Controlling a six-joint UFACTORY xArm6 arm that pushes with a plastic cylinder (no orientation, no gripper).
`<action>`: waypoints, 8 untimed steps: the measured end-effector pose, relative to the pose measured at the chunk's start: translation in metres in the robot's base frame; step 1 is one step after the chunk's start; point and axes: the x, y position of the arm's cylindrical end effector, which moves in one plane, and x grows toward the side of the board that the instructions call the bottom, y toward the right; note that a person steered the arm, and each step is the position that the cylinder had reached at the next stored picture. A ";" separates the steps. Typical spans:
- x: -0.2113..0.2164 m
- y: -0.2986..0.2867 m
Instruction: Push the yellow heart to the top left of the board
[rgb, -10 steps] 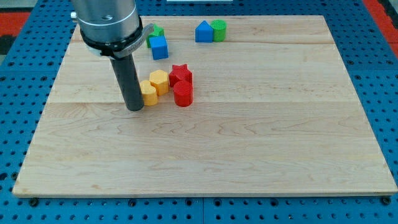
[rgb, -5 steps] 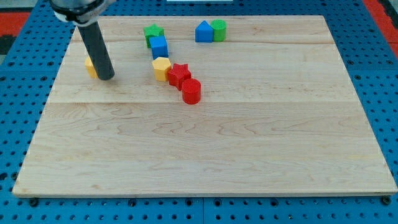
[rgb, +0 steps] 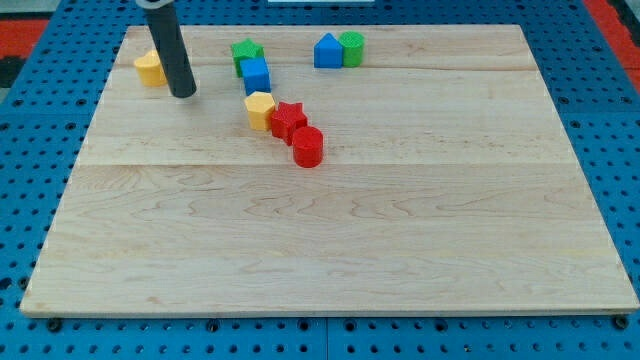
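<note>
The yellow heart (rgb: 150, 69) lies near the board's top left corner, partly hidden by my rod. My tip (rgb: 183, 93) rests on the board just right of and slightly below the heart. A second yellow block, a pentagon-like shape (rgb: 260, 109), sits near the middle of the upper part of the board, touching the red star (rgb: 288, 120).
A red cylinder (rgb: 308, 146) lies below the red star. A green star (rgb: 245, 52) and a blue block (rgb: 257, 76) sit above the yellow pentagon. A blue house-shaped block (rgb: 327, 51) and a green cylinder (rgb: 352, 48) stand at the top centre. The wooden board (rgb: 350, 230) lies on blue pegboard.
The rod has swept the yellow heart from beside the red blocks up and left to the top left corner. The other yellow block and the red blocks shifted slightly early on.
</note>
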 end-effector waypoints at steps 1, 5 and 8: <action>-0.016 -0.027; -0.056 -0.042; -0.064 0.050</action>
